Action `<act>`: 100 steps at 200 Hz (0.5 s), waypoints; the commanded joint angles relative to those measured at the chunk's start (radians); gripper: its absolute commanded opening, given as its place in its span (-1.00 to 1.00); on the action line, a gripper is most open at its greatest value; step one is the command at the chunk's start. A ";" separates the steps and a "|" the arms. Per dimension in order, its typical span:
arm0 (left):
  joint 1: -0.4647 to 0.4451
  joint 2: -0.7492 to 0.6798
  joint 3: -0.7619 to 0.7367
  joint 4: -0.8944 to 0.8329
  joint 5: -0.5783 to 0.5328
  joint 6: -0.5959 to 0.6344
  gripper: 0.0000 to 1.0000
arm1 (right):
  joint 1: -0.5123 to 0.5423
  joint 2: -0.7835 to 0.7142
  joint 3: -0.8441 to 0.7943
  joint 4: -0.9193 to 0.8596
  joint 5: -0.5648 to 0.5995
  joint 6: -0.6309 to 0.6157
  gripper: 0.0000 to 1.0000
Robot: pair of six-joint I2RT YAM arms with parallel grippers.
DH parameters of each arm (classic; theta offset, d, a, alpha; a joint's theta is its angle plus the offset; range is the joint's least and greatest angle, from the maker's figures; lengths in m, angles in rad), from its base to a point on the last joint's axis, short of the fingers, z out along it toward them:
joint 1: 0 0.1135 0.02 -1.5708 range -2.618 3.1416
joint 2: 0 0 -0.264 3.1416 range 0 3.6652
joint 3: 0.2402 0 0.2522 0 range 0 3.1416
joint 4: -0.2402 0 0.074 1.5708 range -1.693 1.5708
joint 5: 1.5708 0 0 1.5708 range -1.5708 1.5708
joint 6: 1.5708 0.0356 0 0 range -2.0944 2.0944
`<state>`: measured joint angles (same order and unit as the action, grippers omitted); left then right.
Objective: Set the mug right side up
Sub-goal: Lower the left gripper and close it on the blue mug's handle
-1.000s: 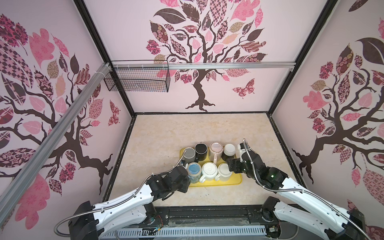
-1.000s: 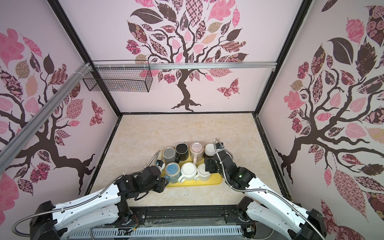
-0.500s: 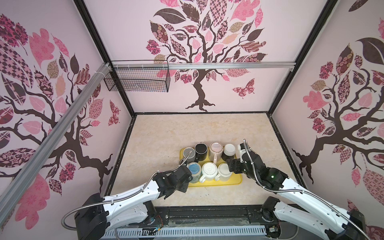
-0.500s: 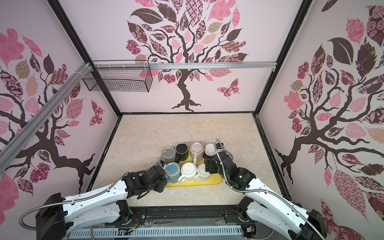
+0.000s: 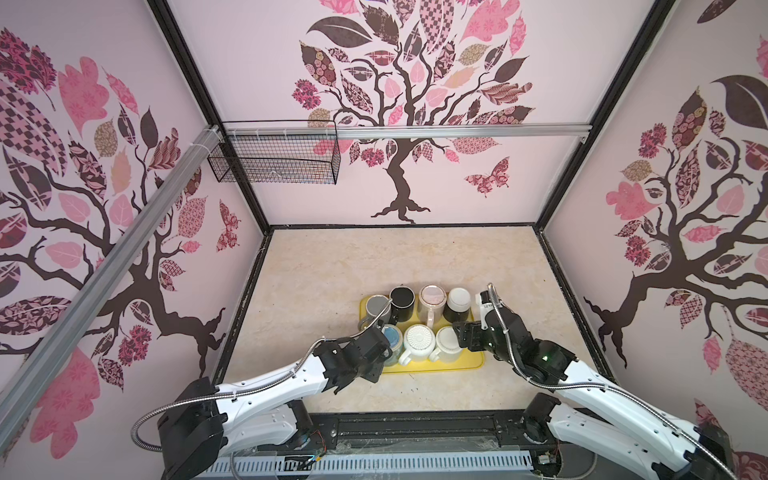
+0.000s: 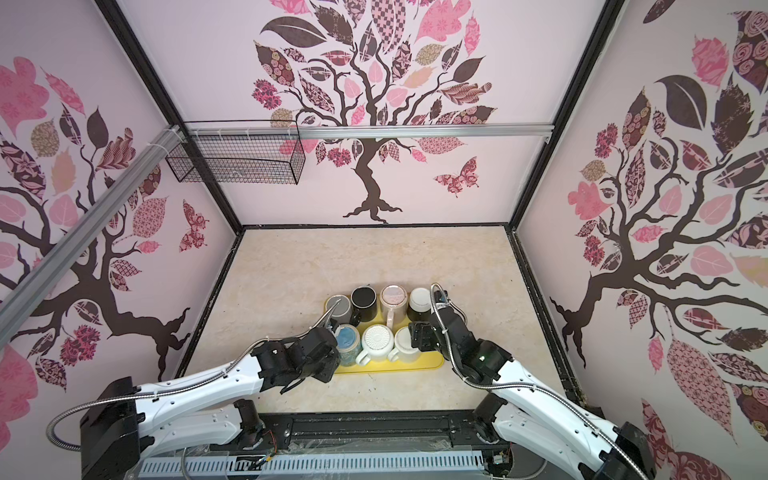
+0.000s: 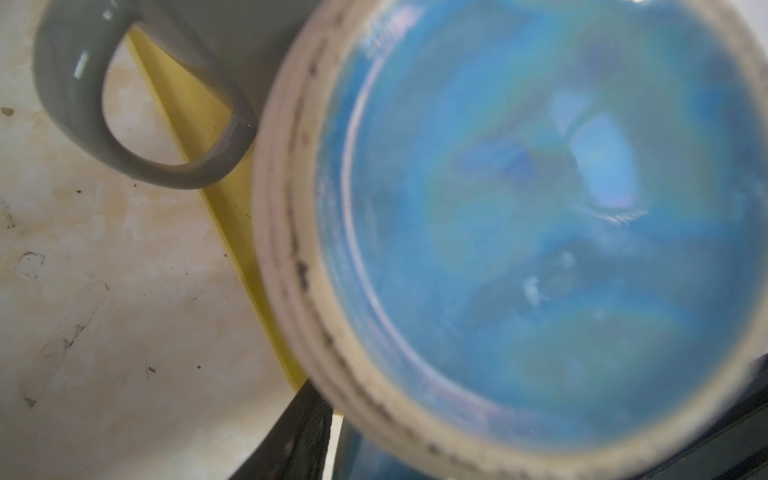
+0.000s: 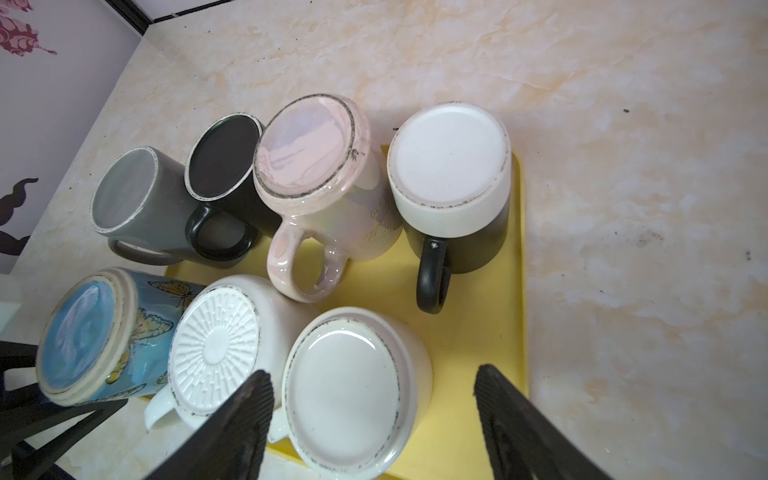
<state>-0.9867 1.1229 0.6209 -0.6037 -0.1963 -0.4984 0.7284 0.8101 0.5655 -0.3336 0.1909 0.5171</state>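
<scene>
**Left gripper has the blue mug, all seven bottoms-up**

So there's a yellow tray [image 5: 469, 360] sitting near the front of the bench [image 5: 374, 257], with seven mugs on it, every one upside down.

The back row, left to right in both top views, is a grey mug [image 5: 377, 305], a black mug [image 5: 402, 297], a pink mug [image 5: 432, 297] and a white-bottomed mug [image 5: 459, 298] with a black body. The front row is the blue mug [image 5: 390, 334] at the front left corner, a ribbed white mug [image 5: 419, 337] in the middle, and a plain white mug [image 5: 448, 338] on the right.

The left gripper [image 5: 384, 351] is clamped on the blue mug. In the left wrist view the mug's blue base [image 7: 540, 232] fills nearly the whole shot, blurry from being so close. One dark finger [image 7: 295, 432] sits right against its pale rim, with another dark edge on the far side. The grey mug's handle pokes in just beside it, hanging over the tray's edge. I can't tell whether the blue mug is lifted off the tray or resting on it.

The right gripper [image 8: 372, 378] has its jaws apart and isn't holding anything. From the right wrist view the two fingers straddle the plain white mug's base, one on each side. One of them overlaps the gap between that mug and the ribbed white mug. I can't tell whether either finger is actually touching the mug. That same view shows butterflies painted on the blue mug's side.
</scene>
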 commanded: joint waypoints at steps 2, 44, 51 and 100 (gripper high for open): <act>-0.004 0.005 0.034 0.030 -0.011 0.012 -0.07 | 0.006 -0.018 0.001 0.017 -0.005 0.007 0.56; -0.004 0.014 0.042 0.040 -0.040 0.020 -0.13 | 0.005 -0.037 0.007 0.015 -0.001 0.003 0.49; -0.004 0.018 0.042 0.040 -0.045 0.020 -0.15 | 0.006 -0.037 0.007 0.014 -0.002 0.003 0.48; -0.004 0.031 0.043 0.041 -0.081 0.023 -0.25 | 0.006 -0.056 0.010 0.016 -0.020 0.003 0.37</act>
<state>-0.9882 1.1526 0.6209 -0.5877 -0.2321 -0.4862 0.7284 0.7746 0.5617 -0.3248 0.1810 0.5198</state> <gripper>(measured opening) 0.384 0.697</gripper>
